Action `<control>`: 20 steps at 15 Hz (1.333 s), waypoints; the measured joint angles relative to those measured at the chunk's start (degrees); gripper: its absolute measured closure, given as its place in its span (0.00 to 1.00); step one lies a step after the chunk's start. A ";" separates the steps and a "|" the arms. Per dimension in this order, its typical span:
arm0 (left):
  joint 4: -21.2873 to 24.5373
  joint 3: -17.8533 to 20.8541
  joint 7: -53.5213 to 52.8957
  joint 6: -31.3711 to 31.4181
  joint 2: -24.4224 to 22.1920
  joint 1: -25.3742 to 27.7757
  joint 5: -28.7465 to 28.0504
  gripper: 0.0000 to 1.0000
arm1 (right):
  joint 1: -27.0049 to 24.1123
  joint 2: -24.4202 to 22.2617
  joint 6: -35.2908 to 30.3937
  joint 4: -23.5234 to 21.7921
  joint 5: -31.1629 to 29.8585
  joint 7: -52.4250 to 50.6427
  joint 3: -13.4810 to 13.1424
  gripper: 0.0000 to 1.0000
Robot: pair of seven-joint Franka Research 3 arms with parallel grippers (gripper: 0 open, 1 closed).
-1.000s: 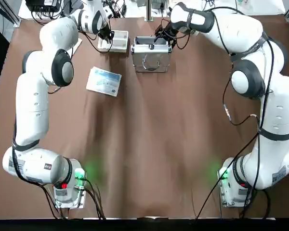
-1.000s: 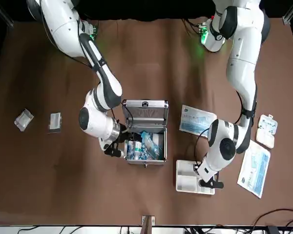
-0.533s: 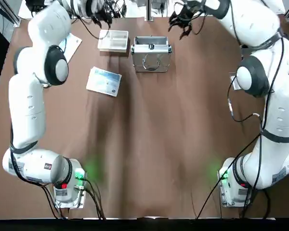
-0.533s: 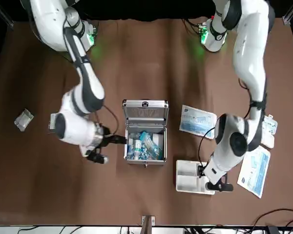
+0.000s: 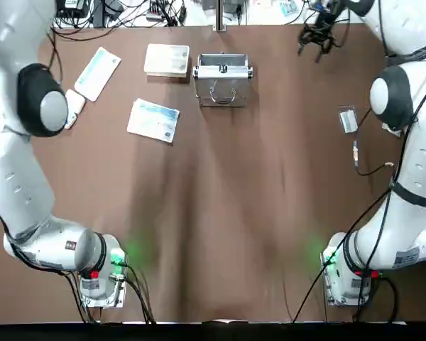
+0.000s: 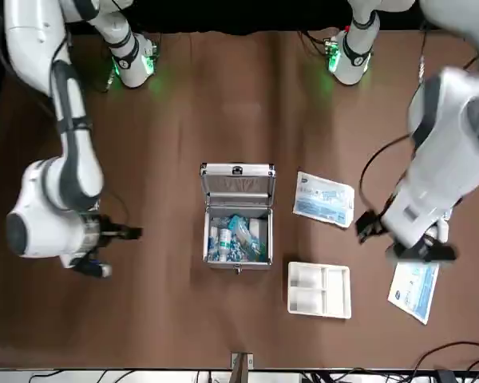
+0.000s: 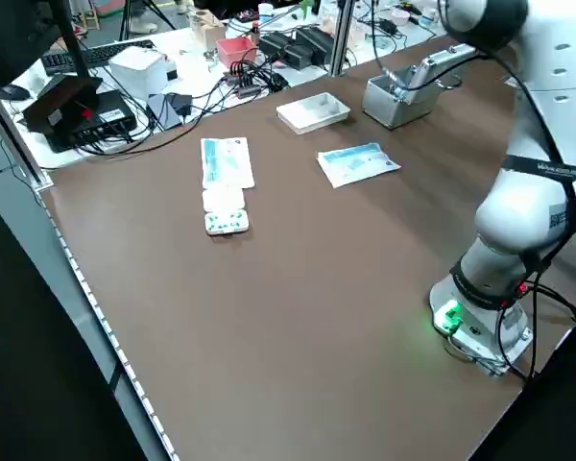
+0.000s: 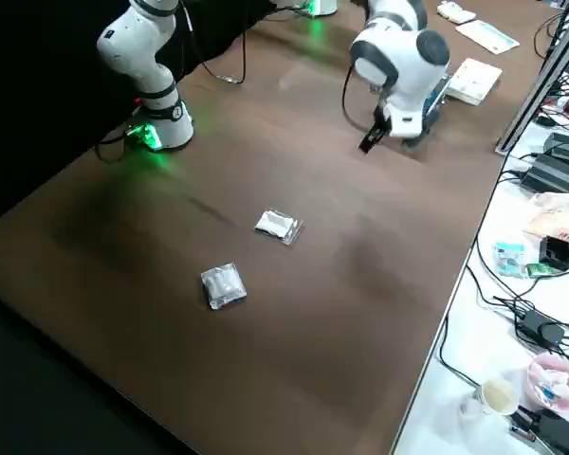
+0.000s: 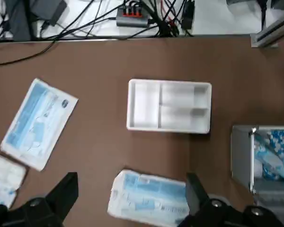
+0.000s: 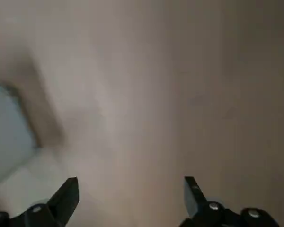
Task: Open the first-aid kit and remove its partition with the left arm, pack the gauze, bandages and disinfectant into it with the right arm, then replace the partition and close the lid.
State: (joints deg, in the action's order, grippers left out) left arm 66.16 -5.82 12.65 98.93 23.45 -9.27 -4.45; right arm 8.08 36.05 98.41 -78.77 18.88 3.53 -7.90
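The first-aid kit stands open at the far middle of the table, its silver lid tilted back. Several blue-and-white items lie inside; I cannot pick out the disinfectant among them. The cream partition rests on the table beside the kit, on my left arm's side. My left gripper hovers open and empty, high above the printed packets. My right gripper is open and empty, well off the kit's other side. Two clear gauze packets lie on the right of the table.
White-blue printed packets and a small blister pack lie left of the kit. One clear packet sits under the right arm. Cables and boxes crowd the bench beyond the table's far edge.
The right gripper has left the kit's side and swung out to the robot's right. The left gripper has risen off the partition and drawn away to the left.
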 joint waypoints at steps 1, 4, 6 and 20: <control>0.22 -0.01 -1.49 -2.85 -1.53 0.39 0.00 0.00 | -1.77 0.13 -0.21 -0.82 -2.14 -2.19 0.01 0.02; 0.94 -0.07 -5.86 -7.85 -3.00 0.68 0.30 0.00 | -5.77 1.32 0.21 -3.43 -9.92 -8.74 0.04 0.10; 1.79 -0.17 -6.46 -8.14 -3.14 0.94 0.96 0.00 | -8.38 3.28 2.36 -4.25 -11.96 -13.07 0.02 0.15; 6.24 -0.77 -7.80 -8.14 -6.83 1.32 1.28 0.00 | -14.28 9.72 -0.67 -7.70 -16.14 -23.15 0.03 0.22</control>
State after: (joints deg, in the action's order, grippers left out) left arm 72.40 -6.58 4.86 90.79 16.62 -7.94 -3.17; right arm -6.20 45.77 97.74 -86.47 2.74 -19.62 -7.87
